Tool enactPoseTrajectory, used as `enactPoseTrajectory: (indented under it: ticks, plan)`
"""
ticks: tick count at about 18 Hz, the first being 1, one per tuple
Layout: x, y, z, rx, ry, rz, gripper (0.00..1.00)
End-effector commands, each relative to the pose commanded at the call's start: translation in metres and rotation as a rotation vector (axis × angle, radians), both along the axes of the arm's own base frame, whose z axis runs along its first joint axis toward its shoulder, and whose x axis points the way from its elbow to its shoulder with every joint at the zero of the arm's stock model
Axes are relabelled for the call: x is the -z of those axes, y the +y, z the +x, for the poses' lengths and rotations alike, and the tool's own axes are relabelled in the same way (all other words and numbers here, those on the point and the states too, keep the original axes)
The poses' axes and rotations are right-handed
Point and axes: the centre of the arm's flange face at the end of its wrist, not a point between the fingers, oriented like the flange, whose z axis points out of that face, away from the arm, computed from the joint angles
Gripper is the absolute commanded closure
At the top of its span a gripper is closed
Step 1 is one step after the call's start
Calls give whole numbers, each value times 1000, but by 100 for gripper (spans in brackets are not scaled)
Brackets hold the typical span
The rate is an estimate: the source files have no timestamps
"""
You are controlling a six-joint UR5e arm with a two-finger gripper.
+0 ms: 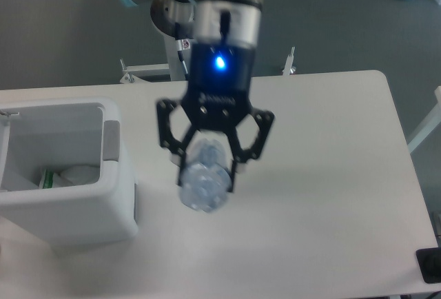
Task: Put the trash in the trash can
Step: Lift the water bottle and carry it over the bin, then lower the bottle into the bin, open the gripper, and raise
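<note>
A white trash can (pixel 65 206) is sitting at the left edge of a white desk (pixel 331 189), its open top facing the camera. It is a boxy bin with thick rounded walls and a grey panel (pixel 111 140) on its right wall. Inside it, a crumpled white wrapper (pixel 65 176) with green print is lying near the front wall.

To the right of the bin, near the middle of the desk, the robot's arm (pixel 224 9) is reaching down from the rear edge and looming large and slightly blurred toward the camera. A blue light (pixel 220 62) is glowing on its black wrist. The gripper (pixel 205 171) is pointing downward, and its black jaws are closing around a crushed clear plastic bottle (pixel 204 178), holding it by the sides. The bottle is hanging in the air above the desk, just right of the bin's right wall and apart from it, with one end facing the camera. Blur is hiding its cap.

At the far right, a small dark object (pixel 430 264) is sitting at the front right corner of the desk, cut off by the frame.
</note>
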Motion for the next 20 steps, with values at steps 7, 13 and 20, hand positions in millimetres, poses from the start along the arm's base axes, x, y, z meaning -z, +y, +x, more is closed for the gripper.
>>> enactPoseTrajectory:
  ticks: [7, 13, 20]
  plan:
    - [-33, 13, 72, 59, -37, 55, 36]
    - [-6, 39, 127, 150, -83, 12, 36]
    - [30, 58, 159, 214, -111, -44, 36]
